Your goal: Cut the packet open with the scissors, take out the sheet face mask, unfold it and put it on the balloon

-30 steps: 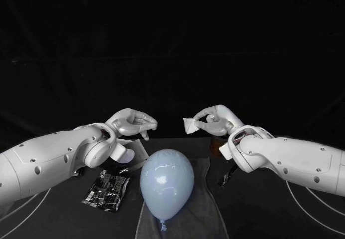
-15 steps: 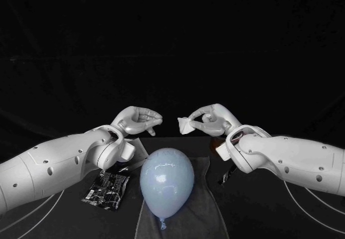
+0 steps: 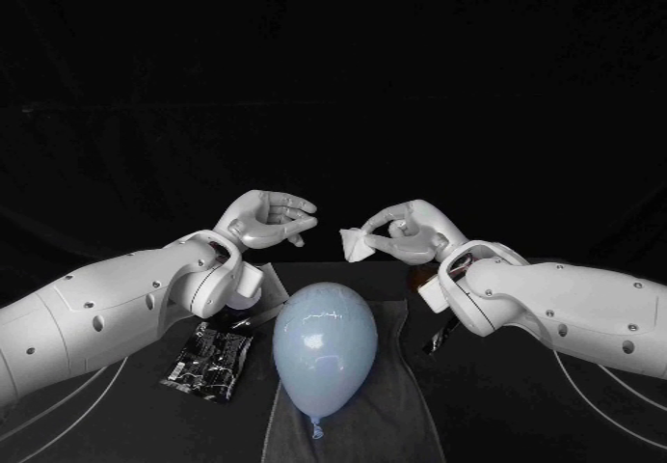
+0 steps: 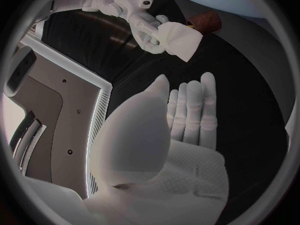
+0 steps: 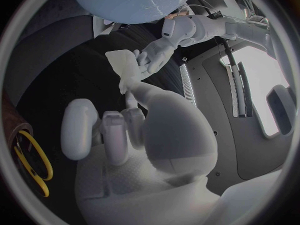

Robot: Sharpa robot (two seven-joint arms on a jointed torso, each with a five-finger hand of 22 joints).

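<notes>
My right hand is raised above the table's far side and pinches the folded white sheet mask; the same mask hangs from its fingertips in both wrist views. My left hand is lifted level with it, a short gap from the mask, and holds nothing; its fingers lie side by side, partly bent. The pale blue balloon lies on a grey cloth below both hands. The dark cut packet lies flat to the balloon's left. The scissors, with yellow handles, stand in a brown holder.
The small brown holder stands on the table behind the cloth, under my right wrist. Both white forearms reach over the table on either side of the balloon. Pale curved cables hang over the black table near its front corners.
My left hand has risen and moved right, closing part of the gap to the mask. My right hand has shifted slightly left with the mask. Balloon, packet and scissors are where they were.
</notes>
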